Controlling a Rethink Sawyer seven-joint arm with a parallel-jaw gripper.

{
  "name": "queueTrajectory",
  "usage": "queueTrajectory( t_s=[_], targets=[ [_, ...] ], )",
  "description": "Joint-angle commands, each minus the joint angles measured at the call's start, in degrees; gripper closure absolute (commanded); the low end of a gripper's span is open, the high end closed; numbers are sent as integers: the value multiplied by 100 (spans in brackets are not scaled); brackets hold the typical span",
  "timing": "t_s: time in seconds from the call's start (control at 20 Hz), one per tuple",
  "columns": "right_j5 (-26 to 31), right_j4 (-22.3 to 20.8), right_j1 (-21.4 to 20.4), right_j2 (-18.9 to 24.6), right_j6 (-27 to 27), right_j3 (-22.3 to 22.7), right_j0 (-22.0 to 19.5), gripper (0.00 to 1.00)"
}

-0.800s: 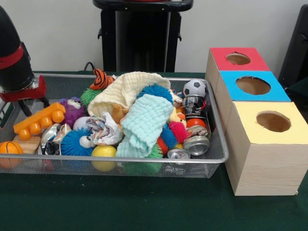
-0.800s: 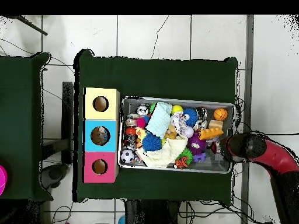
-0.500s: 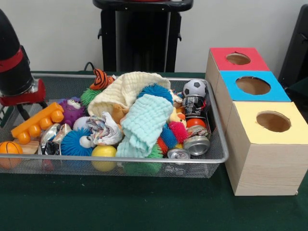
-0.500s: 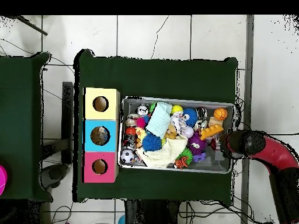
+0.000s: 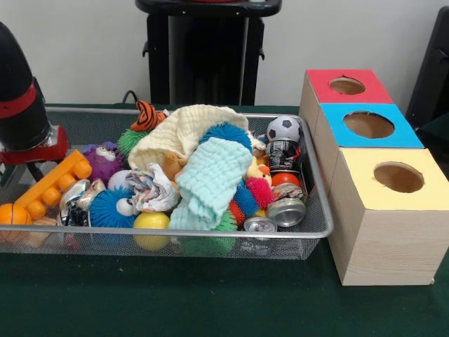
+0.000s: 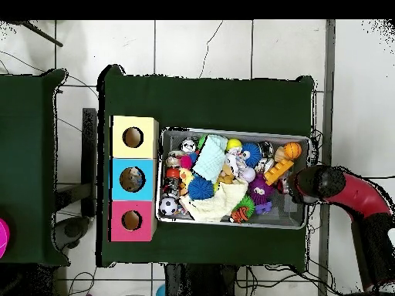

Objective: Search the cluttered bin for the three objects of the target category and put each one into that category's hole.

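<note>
The wire bin [image 5: 319,210] sits on the green table [image 5: 210,302], packed with toys and cloths. Just beside its end stand three wooden boxes in a row, each with a round hole: red box [image 5: 347,86], blue box [image 5: 368,125] and yellow box [image 5: 396,179]. Which category is wanted cannot be told.

At the bin's opposite end the gripper [image 5: 28,165] hangs low over the clutter; its fingers are hidden behind the arm's black and red wrist, so I cannot tell how far they are spread or whether they hold anything. An orange block [image 5: 55,184] lies tilted just beside it, touching or nearly touching, with a small basketball [image 5: 14,213] at the block's lower end against the bin's wall.

In the bin's middle a cream cloth [image 5: 184,130] and a mint cloth [image 5: 209,181] lie heaped. A soccer ball [image 5: 284,128] and crushed cans [image 5: 286,210] lie at the end by the boxes. A purple toy [image 5: 105,160] sits next to the block.
</note>
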Motion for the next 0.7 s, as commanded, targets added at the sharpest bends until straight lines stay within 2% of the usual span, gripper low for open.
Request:
queueTrajectory(
  t_s=[0.05, 0.35, 0.5, 0.7],
  targets=[
    [-1140, -313, 113, -536, 1362, -278, 436, 100],
    [-478, 495, -1537, -585, 1341, 862, 642, 100],
    [-88, 777, -1965, -621, 1063, 1055, 603, 100],
    [303, 1012, -2156, -705, 741, 986, 571, 100]
  ],
)
